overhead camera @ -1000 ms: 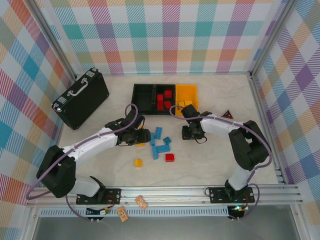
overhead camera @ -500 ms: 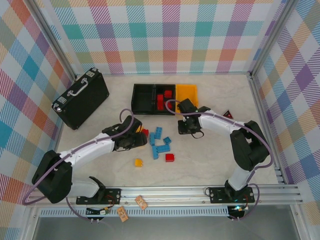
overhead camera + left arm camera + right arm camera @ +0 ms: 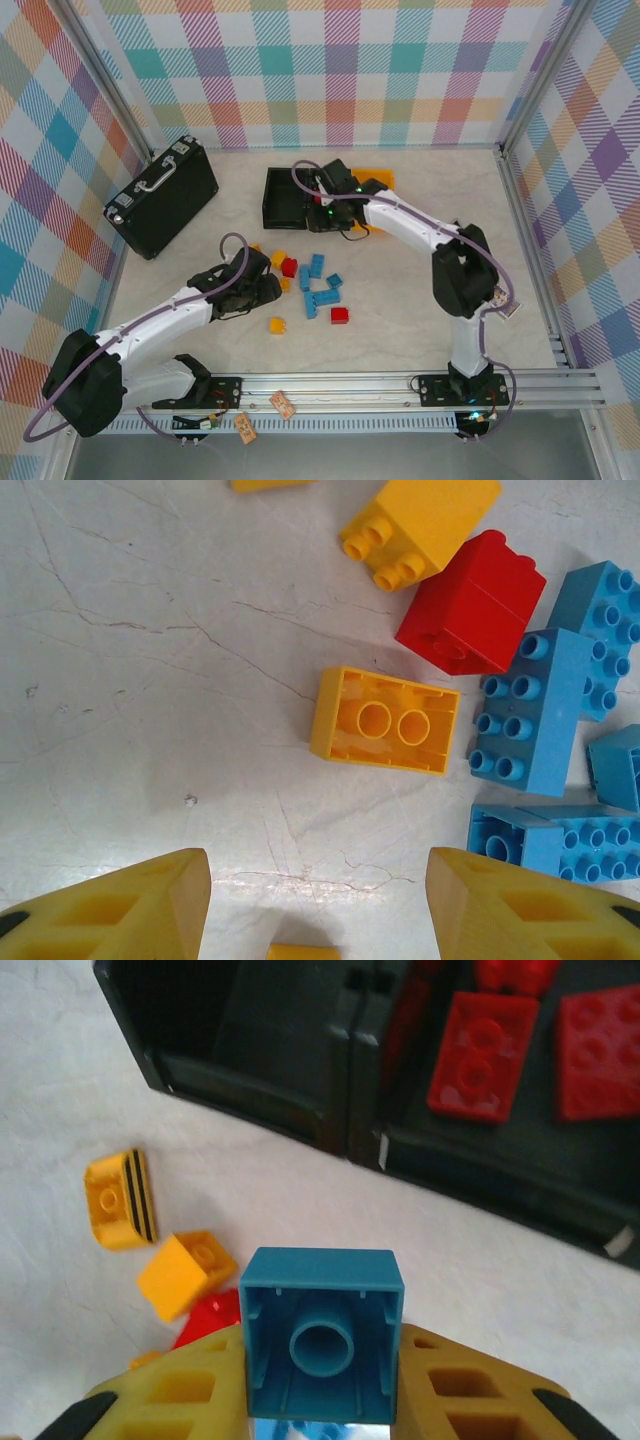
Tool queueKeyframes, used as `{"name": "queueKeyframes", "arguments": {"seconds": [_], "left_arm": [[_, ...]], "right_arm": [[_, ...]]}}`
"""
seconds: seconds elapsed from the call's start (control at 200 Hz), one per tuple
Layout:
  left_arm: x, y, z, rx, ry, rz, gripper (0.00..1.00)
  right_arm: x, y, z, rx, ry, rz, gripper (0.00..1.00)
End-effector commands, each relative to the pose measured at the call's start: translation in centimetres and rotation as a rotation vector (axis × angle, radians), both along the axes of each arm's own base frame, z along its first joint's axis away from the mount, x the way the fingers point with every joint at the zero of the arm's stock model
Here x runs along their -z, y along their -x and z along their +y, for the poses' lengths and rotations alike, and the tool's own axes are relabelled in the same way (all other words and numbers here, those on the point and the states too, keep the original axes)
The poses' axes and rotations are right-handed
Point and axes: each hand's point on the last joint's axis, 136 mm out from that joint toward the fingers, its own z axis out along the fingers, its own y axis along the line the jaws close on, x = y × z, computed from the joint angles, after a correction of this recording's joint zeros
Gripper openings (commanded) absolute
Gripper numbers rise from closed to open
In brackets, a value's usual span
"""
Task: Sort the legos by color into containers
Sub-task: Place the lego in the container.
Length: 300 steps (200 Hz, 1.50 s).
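Black briefcase sits near the surface's left edge, well apart from the work. Left pincer: fingers apart, empty, hovering low over the loose legos mid-surface. An upturned yellow brick lies straight ahead between the fingers, so it is probably the next pick. A red brick and blue bricks crowd its right side and leave little room for that finger. Its left side is bare. Right pincer: clamped on a blue brick, hollow side to the wrist camera, held above the surface just short of the containers' near wall. The left black bin looks empty and the middle bin holds red bricks. The yellow-orange bin stands rightmost, toward the far edge. Judgement: blue belongs in the empty bin. The brick hangs close to the divider, so a release here risks landing among the reds.
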Motion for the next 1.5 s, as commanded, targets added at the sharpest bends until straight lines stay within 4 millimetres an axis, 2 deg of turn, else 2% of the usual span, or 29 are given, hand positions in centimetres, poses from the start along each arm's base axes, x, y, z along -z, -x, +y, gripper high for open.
{"name": "queueKeyframes", "arguments": {"seconds": [0.0,0.355,0.515,0.655,0.91,1.06,1.255,1.495], "left_arm": [[0.3,0.7,0.9,-0.025,-0.022,0.009,0.59],[0.8,1.4,1.4,-0.035,-0.030,0.027,0.59],[0.6,1.7,1.9,-0.036,-0.048,0.022,0.59],[0.4,1.7,2.2,-0.035,-0.057,0.018,0.59],[0.4,1.8,2.4,-0.038,-0.064,0.017,0.59],[0.2,1.8,2.3,-0.037,-0.060,0.014,0.59],[-0.1,1.6,2.2,-0.039,-0.051,0.006,0.59],[-1.6,1.0,2.1,-0.050,-0.045,-0.022,0.61]], "right_arm": [[-0.3,-0.5,2.4,-0.040,-0.049,0.037,0.27],[0.9,-5.5,7.3,-0.033,-0.110,0.046,0.29],[1.5,-7.0,8.4,-0.028,-0.112,0.046,0.31],[2.1,-7.7,8.8,-0.020,-0.122,0.044,0.33],[3.0,-7.6,8.9,-0.015,-0.119,0.060,0.36],[3.2,-7.6,8.7,-0.007,-0.109,0.063,0.47],[1.0,-7.3,8.9,-0.017,-0.132,0.040,0.49],[-4.9,-4.7,8.9,-0.081,-0.186,-0.046,0.49]]}}
